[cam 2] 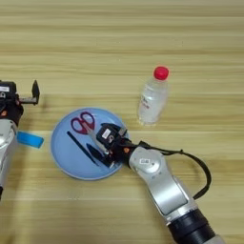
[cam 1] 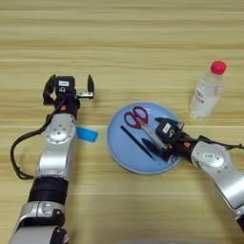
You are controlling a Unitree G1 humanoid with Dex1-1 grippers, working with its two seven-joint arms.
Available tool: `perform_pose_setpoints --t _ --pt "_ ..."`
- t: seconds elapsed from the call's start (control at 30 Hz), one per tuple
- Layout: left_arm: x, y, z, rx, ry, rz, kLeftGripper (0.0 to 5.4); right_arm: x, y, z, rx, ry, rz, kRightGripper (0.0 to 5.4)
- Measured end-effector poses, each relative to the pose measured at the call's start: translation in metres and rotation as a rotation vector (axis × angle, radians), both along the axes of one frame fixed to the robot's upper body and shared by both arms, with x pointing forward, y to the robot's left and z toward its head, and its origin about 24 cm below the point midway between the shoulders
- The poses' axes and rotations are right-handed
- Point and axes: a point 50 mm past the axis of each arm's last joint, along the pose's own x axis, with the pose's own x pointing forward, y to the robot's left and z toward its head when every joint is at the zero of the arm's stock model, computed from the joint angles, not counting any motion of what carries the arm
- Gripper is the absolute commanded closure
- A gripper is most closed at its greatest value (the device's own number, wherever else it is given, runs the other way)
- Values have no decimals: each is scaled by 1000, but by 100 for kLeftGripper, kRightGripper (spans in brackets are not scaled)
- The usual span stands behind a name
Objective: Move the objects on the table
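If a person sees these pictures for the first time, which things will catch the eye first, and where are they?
Most striking is the round light-blue plate at the table's middle, holding red-handled scissors with silver blades, with the right gripper reaching over its right side at the blades. Behind and to the right stands an upright clear plastic bottle with a red cap. At left, the left gripper is open over bare table, a small flat blue strip beside its arm.

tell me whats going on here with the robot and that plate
The right gripper is down over the blue plate, at the blades of the red-handled scissors lying on it. The left gripper hovers open over bare table, a blue strip beside its arm. A red-capped bottle stands upright beyond the plate.
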Motion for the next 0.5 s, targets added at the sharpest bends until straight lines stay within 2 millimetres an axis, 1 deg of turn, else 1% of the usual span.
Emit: perform_pose_setpoints --t 0.1,0.2,0.37,0.4,0.43,0.5 --pt "0 0 0 -2 0 0 0 0 0 -1 6 22 0 256" --pt "0 -1 0 -3 0 0 0 1 0 -1 18 44 -5 283" --pt "0 -2 0 -6 0 0 0 1 -3 -2 68 109 -17 343" --pt "0 -2 0 -7 0 -1 0 0 -3 -2 77 120 -16 343" --pt "0 -2 0 -9 0 -1 0 0 -3 -2 85 134 -17 358" --pt "0 -3 0 -10 0 -1 0 0 -3 -2 98 150 -19 360"
